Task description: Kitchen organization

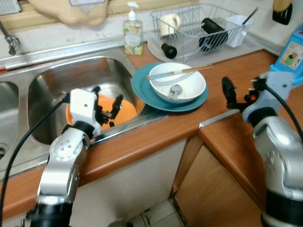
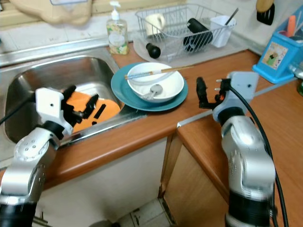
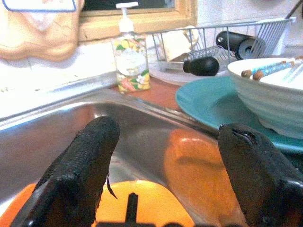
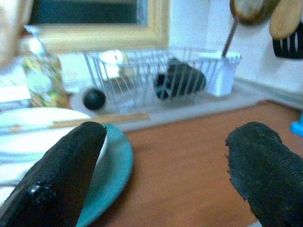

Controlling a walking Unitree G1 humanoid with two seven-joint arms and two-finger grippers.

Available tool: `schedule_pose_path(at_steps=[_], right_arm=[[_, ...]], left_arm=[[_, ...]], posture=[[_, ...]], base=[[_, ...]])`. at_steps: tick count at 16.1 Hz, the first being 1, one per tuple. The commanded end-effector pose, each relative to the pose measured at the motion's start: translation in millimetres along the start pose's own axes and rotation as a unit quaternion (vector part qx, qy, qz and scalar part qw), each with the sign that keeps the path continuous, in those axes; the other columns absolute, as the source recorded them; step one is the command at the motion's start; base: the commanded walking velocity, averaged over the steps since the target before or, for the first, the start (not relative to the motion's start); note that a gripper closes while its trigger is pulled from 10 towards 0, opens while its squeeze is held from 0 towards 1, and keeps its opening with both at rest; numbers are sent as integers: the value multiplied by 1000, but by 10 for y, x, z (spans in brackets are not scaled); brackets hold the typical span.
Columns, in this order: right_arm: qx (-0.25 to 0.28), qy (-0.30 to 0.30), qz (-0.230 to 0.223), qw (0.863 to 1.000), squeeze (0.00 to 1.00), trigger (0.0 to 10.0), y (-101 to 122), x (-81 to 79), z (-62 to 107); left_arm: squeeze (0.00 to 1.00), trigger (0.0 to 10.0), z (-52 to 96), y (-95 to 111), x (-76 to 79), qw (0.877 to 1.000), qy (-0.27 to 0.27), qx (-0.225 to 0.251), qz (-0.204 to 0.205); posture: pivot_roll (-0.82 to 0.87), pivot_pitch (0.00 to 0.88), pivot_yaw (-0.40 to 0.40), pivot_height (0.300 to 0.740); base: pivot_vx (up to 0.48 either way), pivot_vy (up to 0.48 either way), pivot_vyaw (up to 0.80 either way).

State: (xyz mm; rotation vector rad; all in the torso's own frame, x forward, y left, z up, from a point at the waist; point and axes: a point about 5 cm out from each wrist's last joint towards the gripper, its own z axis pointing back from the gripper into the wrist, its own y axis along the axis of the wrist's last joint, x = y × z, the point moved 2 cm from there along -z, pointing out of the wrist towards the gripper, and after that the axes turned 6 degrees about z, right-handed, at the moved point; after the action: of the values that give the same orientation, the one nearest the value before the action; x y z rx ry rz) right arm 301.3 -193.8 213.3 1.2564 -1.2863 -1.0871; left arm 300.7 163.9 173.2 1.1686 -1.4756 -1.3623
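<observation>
The white bowl with chopsticks sat on the teal plate, whose rim overhung the sink edge. The left gripper, fingers spread and empty, hung over an orange plate in the basin. The right gripper, likewise spread, hovered over bare countertop beside the plate. The right wrist view showed a dish rack beyond.

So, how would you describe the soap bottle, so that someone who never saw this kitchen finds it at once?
Start at the steel sink and look to its back right corner, where the wooden counter begins. There the soap bottle stands upright, just left of the wire dish rack. It is the clear pump bottle with a flowery label and a white pump.
</observation>
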Motion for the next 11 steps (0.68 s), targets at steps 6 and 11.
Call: schedule_pose_path(at_steps=[6,11], right_arm=[[43,26,-40,998,0,10000,141,-332,180],[31,33,-32,998,0,10000,89,-394,261]], left_arm=[[0,10000,-15,28,131,998,50,7,25],[0,10000,14,-2,176,999,38,-4,30]], posture=[[-122,0,47,740],[-130,0,51,740]], base=[[0,0,0],[0,274,0]])
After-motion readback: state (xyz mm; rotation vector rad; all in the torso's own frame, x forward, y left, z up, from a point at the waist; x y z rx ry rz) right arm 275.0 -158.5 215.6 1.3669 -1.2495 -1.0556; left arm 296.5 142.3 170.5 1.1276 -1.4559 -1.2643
